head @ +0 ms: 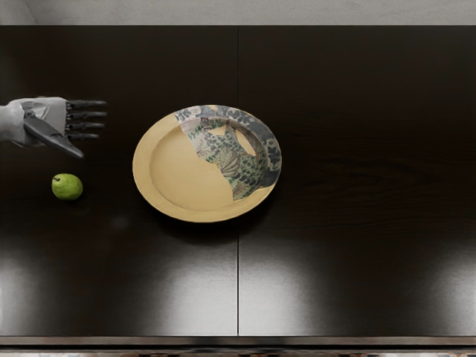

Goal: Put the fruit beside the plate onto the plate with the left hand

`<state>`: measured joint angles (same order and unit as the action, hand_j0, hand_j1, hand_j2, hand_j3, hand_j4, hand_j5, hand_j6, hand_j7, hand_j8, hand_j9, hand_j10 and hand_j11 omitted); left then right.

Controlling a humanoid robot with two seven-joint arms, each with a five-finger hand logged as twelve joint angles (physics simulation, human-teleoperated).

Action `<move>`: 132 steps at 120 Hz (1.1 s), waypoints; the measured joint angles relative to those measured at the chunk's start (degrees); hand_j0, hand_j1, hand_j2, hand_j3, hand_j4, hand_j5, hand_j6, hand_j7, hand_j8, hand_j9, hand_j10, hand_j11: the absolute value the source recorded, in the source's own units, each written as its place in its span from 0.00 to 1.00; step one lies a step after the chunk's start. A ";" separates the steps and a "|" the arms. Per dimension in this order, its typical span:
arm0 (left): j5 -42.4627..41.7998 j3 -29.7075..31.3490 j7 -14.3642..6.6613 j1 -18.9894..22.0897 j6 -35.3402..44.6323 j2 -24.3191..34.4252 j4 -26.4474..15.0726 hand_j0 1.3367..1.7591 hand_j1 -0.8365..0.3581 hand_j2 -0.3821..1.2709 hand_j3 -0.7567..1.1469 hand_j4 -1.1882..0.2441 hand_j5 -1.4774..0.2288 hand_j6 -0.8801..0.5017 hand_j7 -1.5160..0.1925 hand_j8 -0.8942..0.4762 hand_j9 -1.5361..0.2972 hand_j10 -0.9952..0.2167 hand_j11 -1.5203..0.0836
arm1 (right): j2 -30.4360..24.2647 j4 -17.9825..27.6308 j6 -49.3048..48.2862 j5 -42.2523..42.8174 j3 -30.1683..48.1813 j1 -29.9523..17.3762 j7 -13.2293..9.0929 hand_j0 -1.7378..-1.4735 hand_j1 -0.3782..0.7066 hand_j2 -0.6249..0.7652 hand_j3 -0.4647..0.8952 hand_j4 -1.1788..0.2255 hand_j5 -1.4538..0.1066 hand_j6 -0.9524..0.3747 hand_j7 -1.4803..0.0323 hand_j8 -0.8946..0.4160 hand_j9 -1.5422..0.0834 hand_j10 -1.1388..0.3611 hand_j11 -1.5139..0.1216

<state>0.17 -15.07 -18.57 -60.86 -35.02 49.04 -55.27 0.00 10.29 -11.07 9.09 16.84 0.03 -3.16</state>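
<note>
One green fruit (67,186) is recorded on the dark surface (357,238), left of the plate and apart from it. It is nearly round, so no long axis is made out; its stem is turned up-left. One plate (160,167) (tan, partly patterned) is noted at centre. One left hand (61,121) is seen beyond the fruit, fingers straightened toward the plate, nothing held.
</note>
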 joint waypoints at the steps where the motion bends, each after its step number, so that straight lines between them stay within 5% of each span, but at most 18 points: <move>1: 0.16 0.00 -0.09 0.02 0.00 0.00 0.00 0.76 0.99 0.23 0.40 0.83 0.87 0.64 0.89 0.65 0.84 0.82 0.95 | 0.00 0.00 0.00 0.00 0.00 0.01 0.00 0.30 0.03 0.45 0.34 0.84 0.93 0.72 0.98 0.68 0.95 0.76 0.93; 44: 3.50 -0.45 -2.39 -2.18 0.00 0.14 0.37 0.76 0.99 0.23 0.40 0.83 0.87 0.64 0.89 0.65 0.84 0.82 0.95 | 0.00 0.00 -0.08 0.02 -0.05 -1.17 0.00 0.30 0.03 0.45 0.34 0.84 0.93 0.72 0.98 0.68 0.95 0.76 0.93; 63: 13.48 -1.18 -3.68 -2.58 0.66 -3.39 0.36 0.76 0.99 0.23 0.40 0.83 0.87 0.64 0.89 0.65 0.84 0.82 0.95 | 0.00 0.00 -0.09 0.03 -0.05 -1.38 0.00 0.30 0.03 0.45 0.34 0.84 0.93 0.72 0.98 0.68 0.95 0.76 0.93; 93: 19.51 8.05 -2.97 -9.74 20.27 -6.52 -0.53 0.76 0.99 0.23 0.40 0.83 0.87 0.64 0.89 0.65 0.84 0.82 0.95 | 0.00 0.00 -0.09 0.05 -0.05 -1.43 0.00 0.30 0.03 0.45 0.34 0.84 0.93 0.72 0.98 0.68 0.95 0.76 0.93; 132: 19.98 25.35 -0.52 -15.36 43.49 -1.92 -18.73 0.76 0.99 0.23 0.40 0.83 0.87 0.63 0.89 0.65 0.84 0.82 0.95 | 0.00 0.00 -0.09 0.05 -0.05 -1.44 0.00 0.30 0.03 0.45 0.34 0.84 0.93 0.72 0.98 0.68 0.95 0.76 0.93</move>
<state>20.15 10.28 -19.09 -76.22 8.46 47.12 -74.00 0.00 10.28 -11.16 9.13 16.79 -1.41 -3.16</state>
